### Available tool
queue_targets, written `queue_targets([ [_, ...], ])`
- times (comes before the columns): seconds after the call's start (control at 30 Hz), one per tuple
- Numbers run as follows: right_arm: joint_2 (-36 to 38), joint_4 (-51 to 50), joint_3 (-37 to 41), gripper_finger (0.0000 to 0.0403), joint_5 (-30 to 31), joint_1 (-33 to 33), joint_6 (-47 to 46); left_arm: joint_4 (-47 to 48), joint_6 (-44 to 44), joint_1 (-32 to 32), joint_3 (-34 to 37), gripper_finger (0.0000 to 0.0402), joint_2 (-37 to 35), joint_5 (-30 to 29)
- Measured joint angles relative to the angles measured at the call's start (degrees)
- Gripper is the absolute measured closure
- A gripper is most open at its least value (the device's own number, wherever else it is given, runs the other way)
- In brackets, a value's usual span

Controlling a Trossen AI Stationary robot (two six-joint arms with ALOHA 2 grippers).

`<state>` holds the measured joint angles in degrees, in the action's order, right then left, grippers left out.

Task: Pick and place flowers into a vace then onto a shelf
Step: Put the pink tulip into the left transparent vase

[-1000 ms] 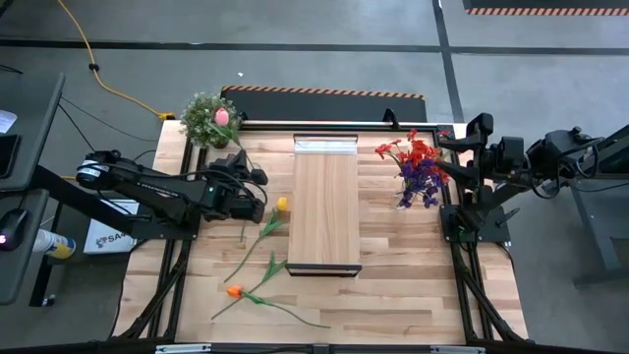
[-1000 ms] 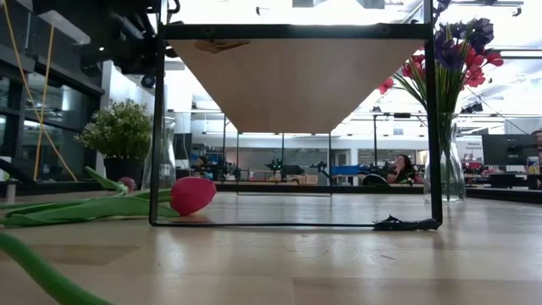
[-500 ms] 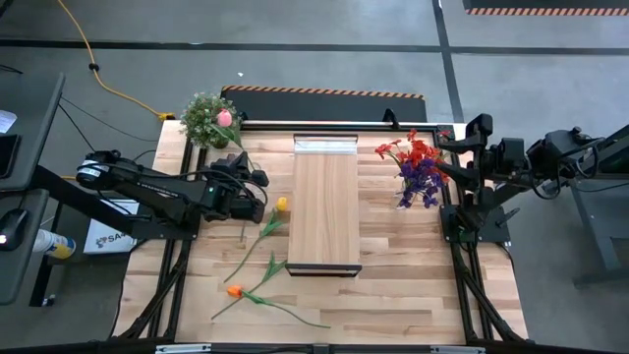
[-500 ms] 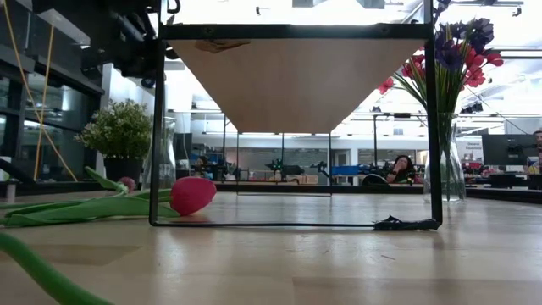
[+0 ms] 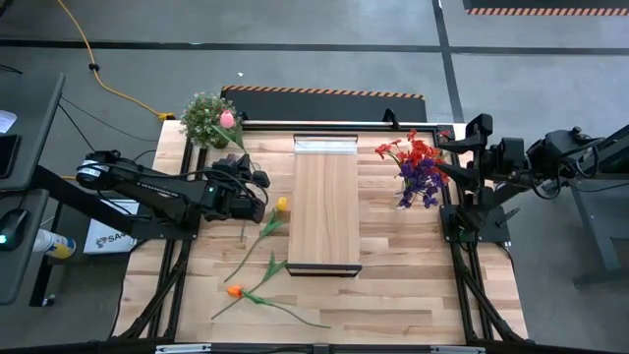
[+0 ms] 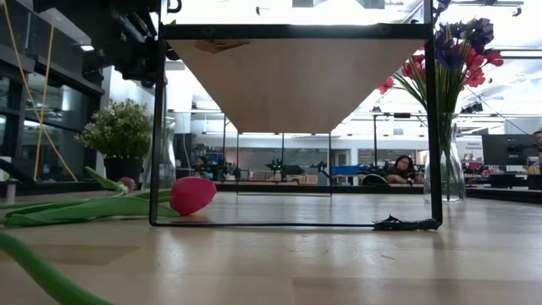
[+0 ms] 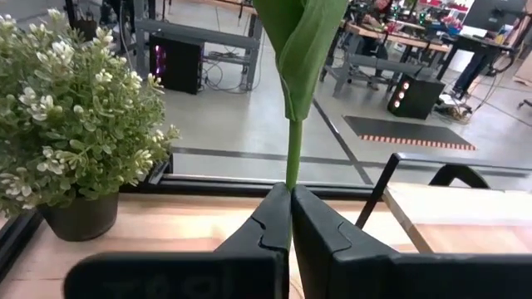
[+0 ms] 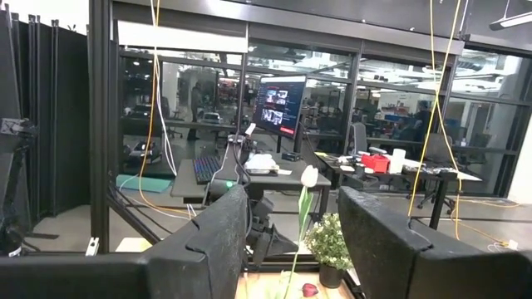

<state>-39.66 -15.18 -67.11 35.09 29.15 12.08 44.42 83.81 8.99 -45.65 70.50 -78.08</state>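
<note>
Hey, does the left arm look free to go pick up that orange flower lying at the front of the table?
Probably not yet. The left gripper is shut on a green flower stem, so it is occupied. The orange flower lies in the open with nothing on top of it.

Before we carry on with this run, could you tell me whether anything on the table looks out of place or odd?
Three flowers lie flat on the table near the shelf instead of standing in the vase. The left gripper pinches a pink flower by the stem. Nothing is spilled or broken.
</note>
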Motion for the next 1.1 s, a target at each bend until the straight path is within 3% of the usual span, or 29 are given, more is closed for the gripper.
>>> queue_targets([
  [0.57, 0.0, 0.0, 0.0, 0.0222, -0.9, 0.0, 0.0, -1.4, 0.0, 0.0, 0.0, 0.0205, -0.2, 4.5],
  [0.77, 0.0, 0.0, 0.0, 0.0222, -0.9, 0.0, 0.0, -0.8, -0.3, 0.0, -0.6, 0.0175, -1.7, 6.9],
  [1.1, 0.0, -0.1, 0.0, 0.0221, -0.9, 0.0, 1.3, -0.8, -13.5, 0.0, -4.7, 0.0151, -5.3, 11.5],
])
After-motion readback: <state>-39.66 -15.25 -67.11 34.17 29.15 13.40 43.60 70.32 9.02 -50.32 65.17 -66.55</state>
